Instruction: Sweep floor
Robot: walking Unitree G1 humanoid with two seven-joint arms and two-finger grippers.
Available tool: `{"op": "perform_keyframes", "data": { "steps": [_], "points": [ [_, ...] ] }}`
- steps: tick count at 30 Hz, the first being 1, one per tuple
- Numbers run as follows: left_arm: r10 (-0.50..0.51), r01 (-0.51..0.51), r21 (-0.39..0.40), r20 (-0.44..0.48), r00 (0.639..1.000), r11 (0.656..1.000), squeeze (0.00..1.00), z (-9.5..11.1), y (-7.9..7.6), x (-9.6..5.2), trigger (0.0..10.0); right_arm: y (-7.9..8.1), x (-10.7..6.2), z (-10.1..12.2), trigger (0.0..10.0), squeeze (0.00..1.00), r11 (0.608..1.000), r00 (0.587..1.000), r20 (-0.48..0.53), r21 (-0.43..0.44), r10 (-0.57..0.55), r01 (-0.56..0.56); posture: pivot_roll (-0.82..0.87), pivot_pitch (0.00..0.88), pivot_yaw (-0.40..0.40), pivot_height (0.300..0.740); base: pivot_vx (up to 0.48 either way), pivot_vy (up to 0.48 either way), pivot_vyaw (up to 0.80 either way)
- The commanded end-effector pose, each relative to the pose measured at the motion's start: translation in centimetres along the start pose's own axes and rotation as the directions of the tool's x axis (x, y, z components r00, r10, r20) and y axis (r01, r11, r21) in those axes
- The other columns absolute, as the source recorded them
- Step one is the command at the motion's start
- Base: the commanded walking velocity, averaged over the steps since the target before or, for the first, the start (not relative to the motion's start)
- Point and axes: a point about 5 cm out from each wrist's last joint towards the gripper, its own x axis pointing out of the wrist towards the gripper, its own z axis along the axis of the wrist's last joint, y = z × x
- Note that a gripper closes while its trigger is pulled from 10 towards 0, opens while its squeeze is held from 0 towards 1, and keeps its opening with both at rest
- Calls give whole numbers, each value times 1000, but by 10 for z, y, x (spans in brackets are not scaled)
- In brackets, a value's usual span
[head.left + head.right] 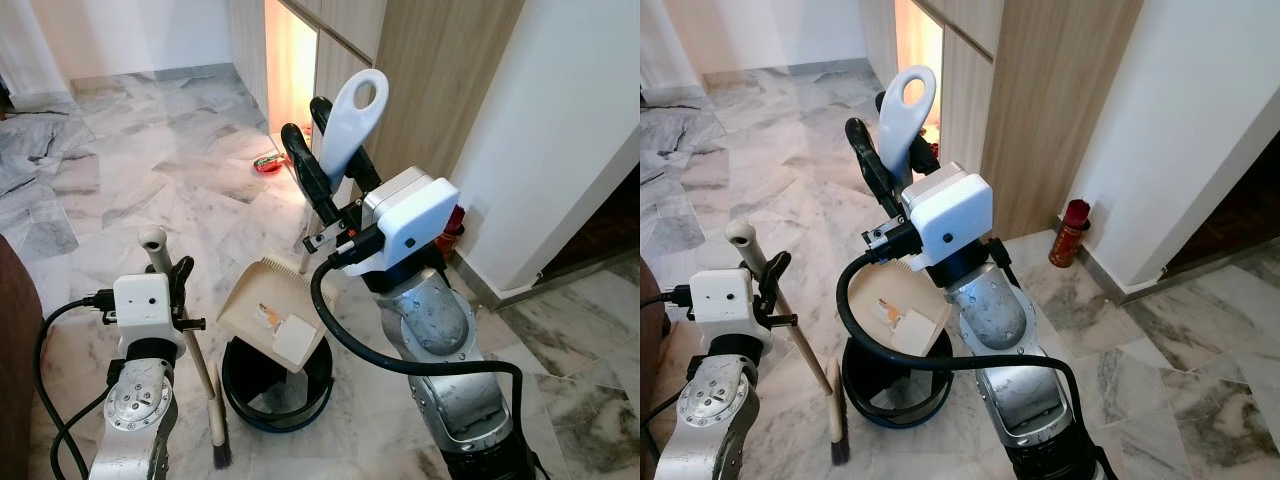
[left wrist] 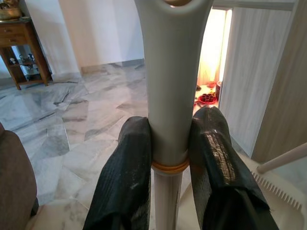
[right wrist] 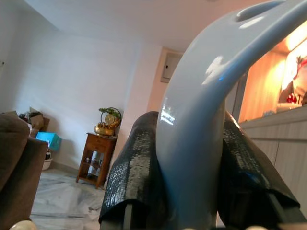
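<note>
Centre of the left eye view: the right gripper (image 1: 322, 190) was clamped around the white looped handle of the dustpan (image 1: 268, 305), both black fingers pressed tight on it, as the right wrist view confirmed. The pan itself hung tipped over the dark round bin (image 1: 275, 392) at lower centre, its lip pointing down into the opening, with a white scrap (image 1: 296, 337) and a small orange-marked sticker on its tray.

Lower left, the left gripper (image 1: 178, 290) was closed on the broom (image 1: 190, 335), fingers squeezing the pale shaft just above an orange ring in the left wrist view. The bristles (image 1: 221, 452) sat down on the marble floor (image 1: 120, 180) just beside the bin.

This looked like the emptying step. To do it well, the pan wanted a steeper tilt so the scrap would slide off instead of clinging, with the lip kept inside the bin's rim so nothing spilled back onto the tiles. The long handle made the pan swing easily, so a slow wrist roll seemed wiser than a shake. The broom was best held still and clear of the bin. A red cylindrical bottle (image 1: 1068, 233) stood by the wall at centre right, apart from the action.
</note>
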Motion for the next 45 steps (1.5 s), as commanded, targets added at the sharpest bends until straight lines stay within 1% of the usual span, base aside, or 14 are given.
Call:
{"op": "perform_keyframes", "data": {
  "steps": [1,11,13,15,18,20,23,25,26,28,31,33,37,45],
  "points": [
    [2,-3,17,57,998,1000,0,9,-1,3,10000,1,4,21,10000,0,998,992,122,-58,17,-10,10,57,-69,740,0,0,0],
    [-8,7,25,59,998,1000,0,8,-3,4,10000,-4,4,17,10000,0,994,995,101,-111,-13,24,8,54,-68,740,0,0,0],
    [-10,8,24,59,998,1000,0,8,-4,4,10000,-10,3,14,10000,0,983,995,86,-169,-52,67,5,56,-68,740,0,0,0],
    [-13,12,23,58,998,1000,0,8,-4,4,10000,-29,0,8,10000,0,953,989,64,-263,-137,149,4,55,-66,740,0,0,0],
    [-15,13,22,56,998,1000,0,8,-4,4,10000,-43,-3,5,10000,0,930,980,50,-311,-191,197,4,55,-66,740,0,0,0],
    [-21,19,25,49,999,1000,0,6,-4,2,10000,-69,-12,0,10000,0,877,956,12,-395,-295,275,-16,56,-59,740,0,0,0],
    [-23,21,26,46,999,999,0,5,-3,2,10000,-78,-18,-4,10000,0,865,946,-12,-408,-324,291,-19,56,-58,740,0,0,0],
    [-24,23,30,42,999,999,0,4,-1,1,10000,-91,-36,-9,10000,0,822,928,-57,-486,-367,295,-23,58,-53,740,0,0,0],
    [-24,23,30,42,999,999,0,4,-1,1,10000,-91,-36,-9,10000,0,822,928,-57,-486,-367,295,-23,58,-53,740,0,0,0],
    [-27,26,37,38,999,999,0,3,1,0,10000,-98,-52,-16,10000,0,798,904,-102,-519,-414,307,-28,61,-50,740,0,0,0],
    [-30,29,42,30,999,999,0,1,4,-2,10000,-108,-67,-23,10000,0,787,865,-154,-513,-478,343,-33,65,-47,740,0,0,0],
    [-33,32,41,27,999,999,0,1,5,-4,10000,-119,-78,-29,10000,0,766,793,-185,-455,-580,455,-34,61,-44,740,0,0,0],
    [-30,30,21,26,999,999,0,2,7,-8,10000,-132,-89,-37,10000,0,733,727,-218,-428,-651,529,-26,56,-44,740,0,0,0],
    [-8,8,2,21,1000,1000,0,1,15,-15,10000,-135,-97,-42,10000,0,743,720,-256,-428,-645,514,-11,34,-45,740,0,0,0]
  ]
}}
